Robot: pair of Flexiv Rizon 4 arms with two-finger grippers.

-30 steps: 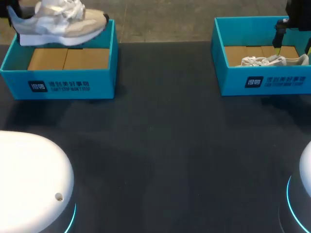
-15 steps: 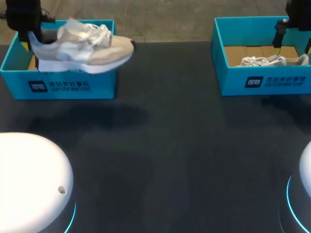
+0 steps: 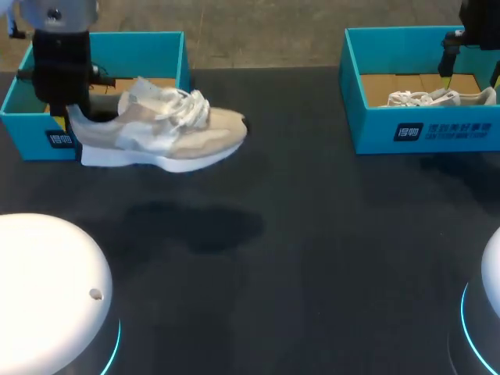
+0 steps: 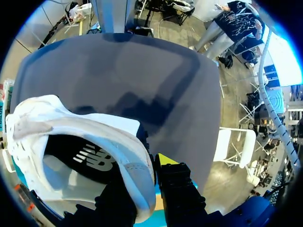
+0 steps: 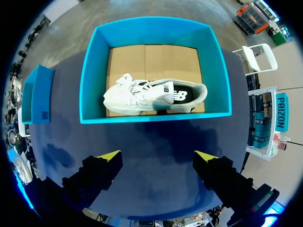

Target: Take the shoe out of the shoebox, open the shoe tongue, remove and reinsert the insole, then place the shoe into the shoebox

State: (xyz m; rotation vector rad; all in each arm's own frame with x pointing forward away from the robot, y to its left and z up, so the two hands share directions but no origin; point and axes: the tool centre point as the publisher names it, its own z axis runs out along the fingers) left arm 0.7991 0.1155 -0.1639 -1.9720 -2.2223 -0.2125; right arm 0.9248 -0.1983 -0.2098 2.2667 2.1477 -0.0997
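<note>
Above the table, the shoe, heel pinched in the left gripper (toe pointing away).

The shoe hides one fingertip of the left hand.

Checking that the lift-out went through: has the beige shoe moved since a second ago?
Yes. The beige shoe, in the left gripper, has come out of the left shoebox, toward the table's middle.
</note>
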